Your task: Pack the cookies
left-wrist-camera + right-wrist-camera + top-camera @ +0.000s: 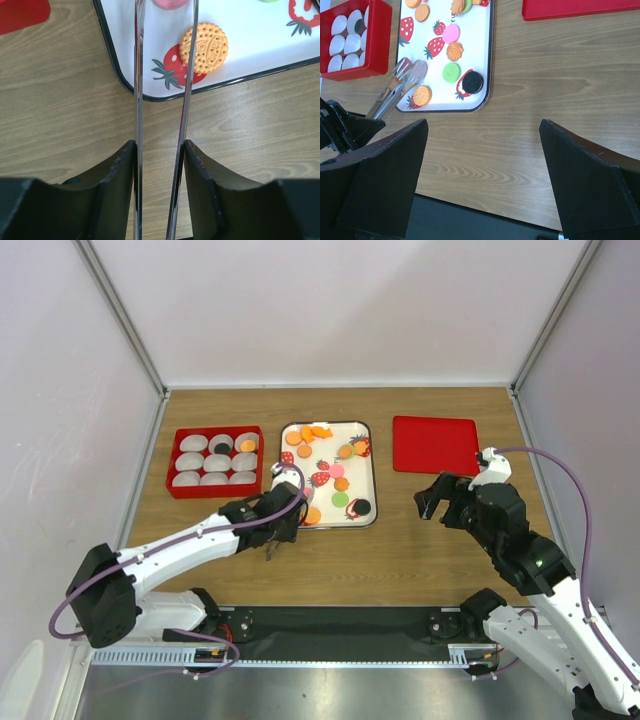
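At the near left corner of the tray (240, 55), grips tongs (138, 75) in the left tool (159, 150) beside an orange cookie (204, 47), embossed lettering unreadable; holds right tool (482, 122) wide above counter (560, 90).

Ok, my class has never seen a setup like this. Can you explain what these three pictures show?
Two robot arms are bolted to a table. One picture looks down from above; the other two come from cameras on each wrist. The left arm grips tongs in its jaws, poised over the near corner of a tray of cookies. The right arm has its jaws open and empty. A red box of paper cups sits left of the tray, a red lid right.
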